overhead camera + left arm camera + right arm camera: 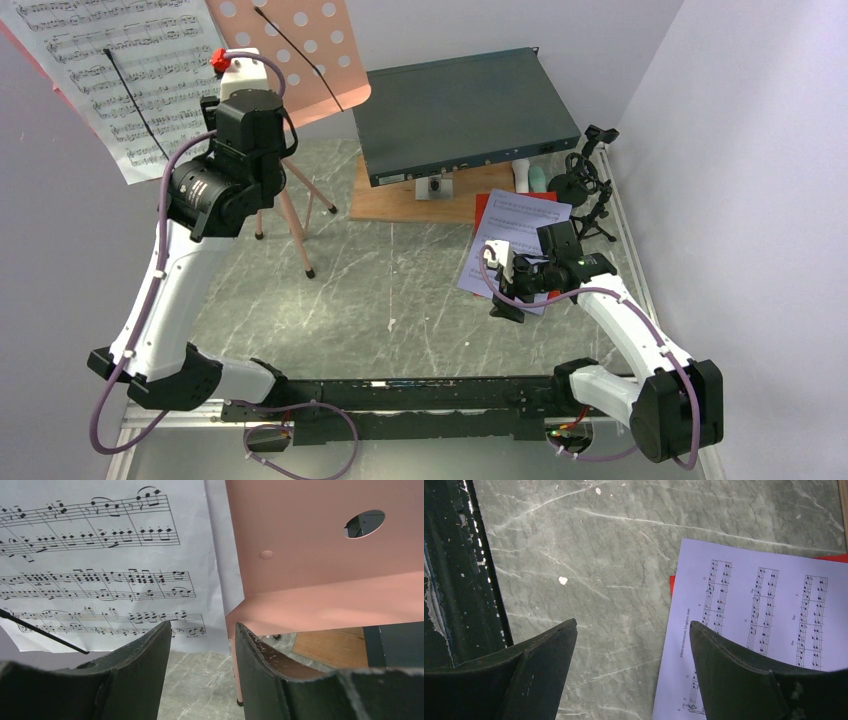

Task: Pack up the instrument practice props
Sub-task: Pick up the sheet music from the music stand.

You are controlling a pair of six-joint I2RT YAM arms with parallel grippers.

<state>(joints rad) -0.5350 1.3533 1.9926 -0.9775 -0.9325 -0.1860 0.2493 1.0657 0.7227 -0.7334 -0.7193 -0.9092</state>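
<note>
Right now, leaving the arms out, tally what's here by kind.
Salmon-pink music stand: 1
Black mic stand: 1
White tube, mint tube: 2
White sheet-music page, lavender page, red page: 3
Rack-mount box: 1
Wooden board: 1
Total: 9

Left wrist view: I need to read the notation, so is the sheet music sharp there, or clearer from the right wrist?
Left wrist: white sheet music crisp, evenly lit, no glare. Right wrist: lavender page legible too, print smaller.

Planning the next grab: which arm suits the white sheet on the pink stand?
Left: the left gripper is open just below the white sheet and stand; the right gripper hovers over the lavender sheet.
</note>
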